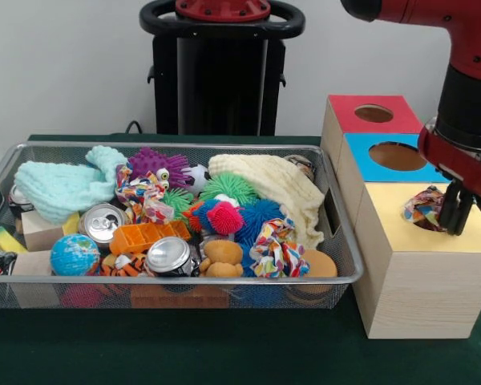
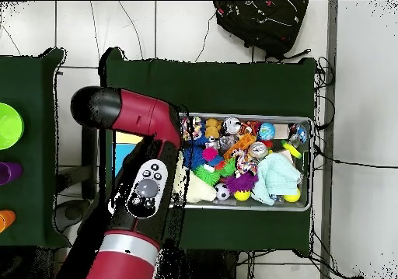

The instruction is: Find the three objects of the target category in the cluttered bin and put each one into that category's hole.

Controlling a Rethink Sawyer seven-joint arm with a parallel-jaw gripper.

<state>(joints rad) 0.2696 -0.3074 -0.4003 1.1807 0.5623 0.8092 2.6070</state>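
Touching the fingers (image 1: 455, 210), patterned cloth (image 1: 424, 208), on yellow box (image 1: 433, 261)

1. Black backpack (image 2: 260, 23) lies on tiled floor (image 2: 186, 27), beyond the dk green table (image 2: 233, 78).
2. Second green-covered table (image 2: 31, 206) at overhead pic's left edge; carries a lime green round obj (image 2: 8, 125), a purple obj (image 2: 6, 172) & an orange one (image 2: 5, 220).
3. Black cables (image 2: 350, 164) trail across floor, right side.
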